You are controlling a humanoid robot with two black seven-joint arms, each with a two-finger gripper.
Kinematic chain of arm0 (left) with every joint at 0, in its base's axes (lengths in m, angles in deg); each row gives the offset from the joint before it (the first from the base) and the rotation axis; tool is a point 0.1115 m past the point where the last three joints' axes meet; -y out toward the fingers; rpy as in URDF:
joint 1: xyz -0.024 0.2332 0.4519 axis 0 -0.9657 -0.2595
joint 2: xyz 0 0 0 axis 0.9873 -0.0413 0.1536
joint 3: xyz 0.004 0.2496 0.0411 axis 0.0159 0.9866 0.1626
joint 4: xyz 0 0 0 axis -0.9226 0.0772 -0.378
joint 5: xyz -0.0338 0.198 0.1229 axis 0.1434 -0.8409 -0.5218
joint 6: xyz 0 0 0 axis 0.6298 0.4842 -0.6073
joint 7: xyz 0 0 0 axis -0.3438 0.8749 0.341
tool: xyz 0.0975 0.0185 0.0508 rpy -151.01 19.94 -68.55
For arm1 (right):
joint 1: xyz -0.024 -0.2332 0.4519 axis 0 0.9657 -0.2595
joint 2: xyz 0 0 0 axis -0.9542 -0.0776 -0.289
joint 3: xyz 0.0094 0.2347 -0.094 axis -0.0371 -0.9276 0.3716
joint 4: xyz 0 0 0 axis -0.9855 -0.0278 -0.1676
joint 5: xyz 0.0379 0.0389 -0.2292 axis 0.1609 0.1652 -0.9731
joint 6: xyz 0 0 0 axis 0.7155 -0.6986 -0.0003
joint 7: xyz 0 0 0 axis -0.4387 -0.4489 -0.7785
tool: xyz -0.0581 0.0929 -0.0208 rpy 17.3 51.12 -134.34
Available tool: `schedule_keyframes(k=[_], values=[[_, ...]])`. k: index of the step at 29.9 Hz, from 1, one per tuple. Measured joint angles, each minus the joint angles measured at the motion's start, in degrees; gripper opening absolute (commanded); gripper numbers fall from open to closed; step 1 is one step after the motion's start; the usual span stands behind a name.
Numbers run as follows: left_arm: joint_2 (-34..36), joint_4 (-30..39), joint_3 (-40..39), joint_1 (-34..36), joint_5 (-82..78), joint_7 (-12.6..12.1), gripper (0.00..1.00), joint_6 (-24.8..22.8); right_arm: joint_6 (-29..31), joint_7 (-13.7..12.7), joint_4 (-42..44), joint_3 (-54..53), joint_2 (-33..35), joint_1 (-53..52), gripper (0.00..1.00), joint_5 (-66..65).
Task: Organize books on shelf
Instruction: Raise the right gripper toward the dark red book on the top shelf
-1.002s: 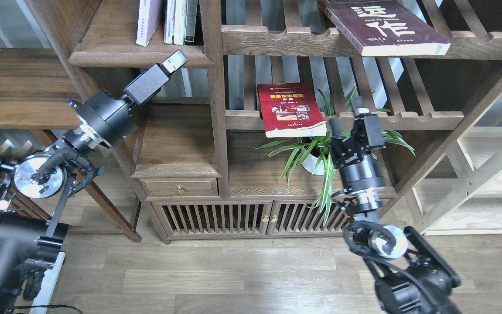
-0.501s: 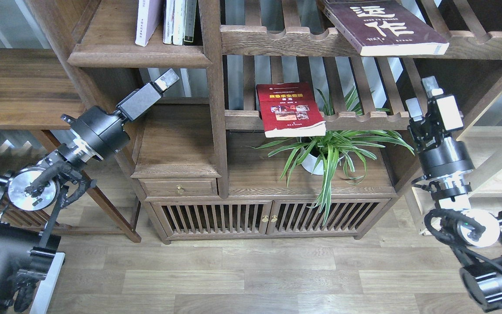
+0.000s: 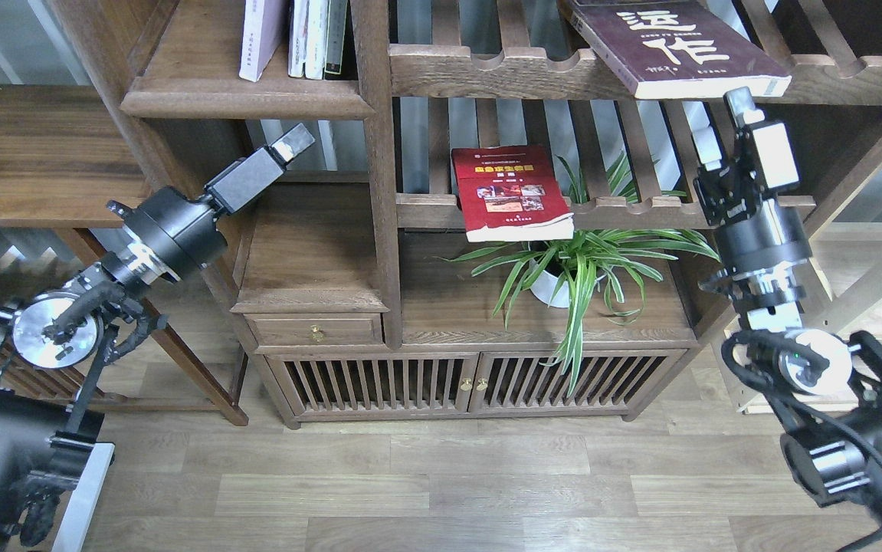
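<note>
My right hand (image 3: 724,123) has climbed in the last half second: it was level with the lower slatted rail and now sits just under the front edge of the maroon book (image 3: 678,46), fingers spread apart and holding nothing. A second ago it hung low in front of the spider plant (image 3: 586,264), so the arm has swung out to the right and then up. I read that as lining up on the maroon book, which lies flat on the upper slatted rack, its corner overhanging right above my fingers.

Left of that hand and lower, the red book (image 3: 509,192) lies flat on the lower slatted rack, untouched, its near edge jutting over the rail.

My left hand (image 3: 293,144) has barely shifted; it waits just below the moulded lip of the plank shelf (image 3: 249,100), pointing up and to the right. I cannot tell whether its fingers are apart or together.

Above it, the lavender book (image 3: 260,34) stands leaning beside a few upright volumes at the shelf's right end. Two books remain outside that compartment, so the job is early.
</note>
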Motion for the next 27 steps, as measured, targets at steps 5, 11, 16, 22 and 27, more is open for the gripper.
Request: schedule_keyframes(k=[5, 11, 16, 22, 27], values=[[0.19, 0.0, 0.01, 0.01, 0.0, 0.0, 0.97, -0.07, -0.87, -0.06, 0.37, 0.22, 0.41, -1.48, 0.99, 0.0], [0.29, 0.0, 0.1, 0.17, 0.0, 0.0, 0.97, -0.1, -3.07, -0.06, 0.54, 0.97, -0.28, -1.59, 0.99, 0.0], [0.94, 0.0, 0.06, 0.16, 0.0, 0.0, 0.97, -0.53, -4.92, -0.07, 1.4, 2.3, -1.18, -2.9, 0.99, 0.0], [1.48, 0.0, 0.03, 0.1, 0.0, 0.0, 0.98, -1.23, -8.85, -0.07, 2.35, 2.17, -1.59, -5.36, 0.98, 0.2], [1.59, 0.0, -0.18, -0.05, 0.0, 0.0, 0.98, -1.37, -10.71, -0.02, 2.71, 1.79, -1.62, -6.89, 0.98, 0.27]])
